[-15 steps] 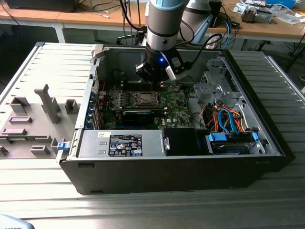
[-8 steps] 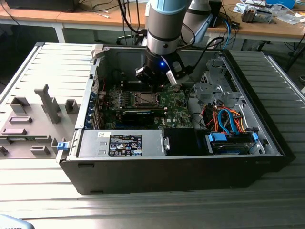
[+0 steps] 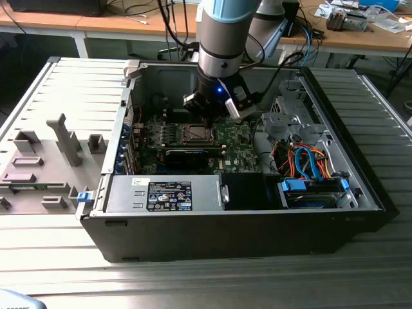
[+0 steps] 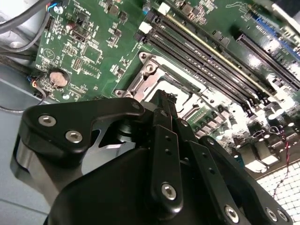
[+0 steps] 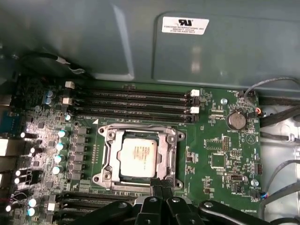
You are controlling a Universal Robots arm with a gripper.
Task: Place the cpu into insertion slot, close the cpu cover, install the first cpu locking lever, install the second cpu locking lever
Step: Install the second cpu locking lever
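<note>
The gripper [image 5: 158, 186] hangs low over the green circuit board [image 5: 220, 154], its jaws drawn narrow together and holding nothing, tips at the near edge of the insertion slot [image 5: 139, 158]. The cpu [image 5: 139, 157] lies flat in that slot, just beyond the jaws. The cpu cover [image 5: 169, 152] frames it, folded down around the chip. Beyond the slot run long black memory sockets [image 5: 136, 101].
</note>
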